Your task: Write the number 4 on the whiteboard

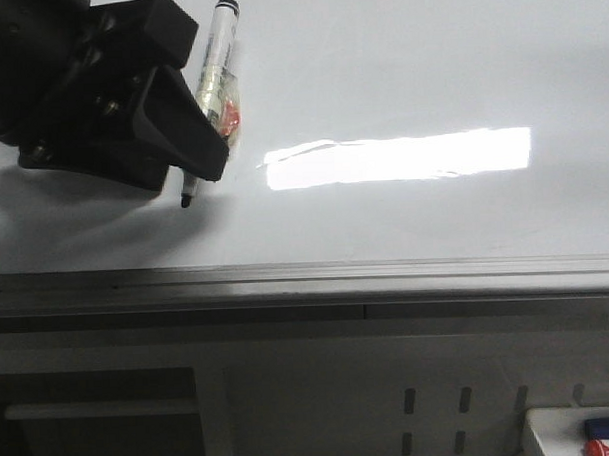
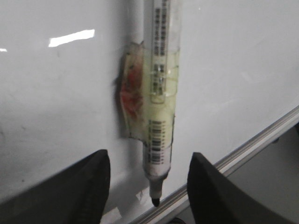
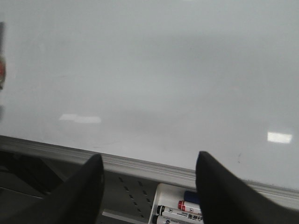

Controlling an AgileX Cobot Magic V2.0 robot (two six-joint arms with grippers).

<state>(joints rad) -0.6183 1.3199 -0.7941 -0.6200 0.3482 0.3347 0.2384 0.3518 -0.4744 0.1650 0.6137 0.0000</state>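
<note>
While I watched the front feed, the left gripper (image 1: pixel 186 142) sat over the whiteboard (image 1: pixel 399 75), off to the left of the bright rectangular light reflection (image 1: pixel 397 157). A marker (image 1: pixel 212 91) was mounted on that gripper, bound with yellowish tape (image 2: pixel 161 88) around its clear barrel, a red patch showing under the tape. The marker's dark tip (image 1: pixel 187 201) pointed down toward the grey edge rail (image 1: pixel 306 278) and lay at or just above the board surface; I could not tell from either feed whether it touched.

On the left wrist feed the marker ran down between the two dark fingers (image 2: pixel 79 186), touching neither. I recorded the left jaws as apart, with the marker fixed to the wrist rather than pinched.

I saw no black strokes anywhere on the board near the reflection or by the tip, so the number 4 was not drawn yet.

On the right wrist feed the right gripper (image 3: pixel 149 186) hung in front of the rail, its jaws wide apart and holding nothing. Below the rail stood a white tray (image 3: pixel 161 193) holding spare markers (image 3: pixel 184 207), one with a red cap and one blue. In the front feed that tray (image 1: pixel 537 425) sat below the rail's right end, beside a grey slotted panel (image 1: pixel 431 424).
</note>
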